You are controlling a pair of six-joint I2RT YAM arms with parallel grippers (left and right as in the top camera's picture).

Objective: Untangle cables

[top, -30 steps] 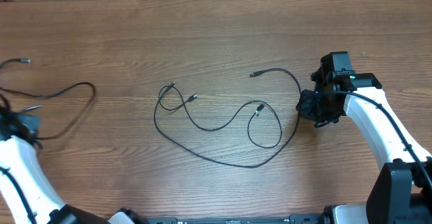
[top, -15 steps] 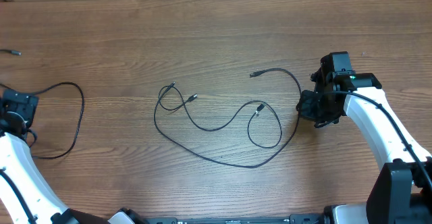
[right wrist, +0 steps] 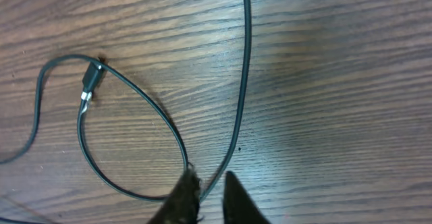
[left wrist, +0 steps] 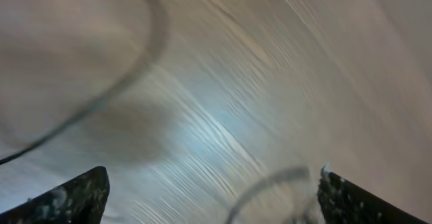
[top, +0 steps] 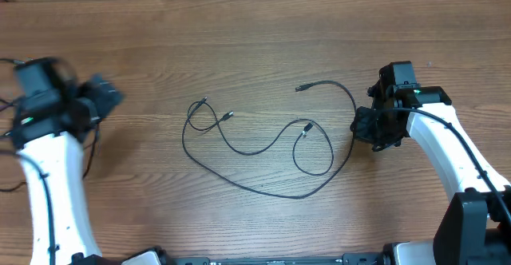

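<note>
Right wrist view shows your right claw (right wrist: pixel 210 196) tips close together above one cable (right wrist: pixel 244 62), not holding it. Farther out, the cables (top: pixel 247 153) lie looped on the table (top: pixel 255 41). Your left claw (left wrist: pixel 209 183) is spread wide, empty.

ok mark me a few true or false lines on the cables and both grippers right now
1. The left gripper has its jaws wide apart. True.
2. The cables at mid-table lie in one straight line. False: they curve in loops that cross each other.
3. A cable runs beneath the fingertips of the right gripper. True.
4. The table is covered with a white cloth. False: it is bare wood grain.
</note>
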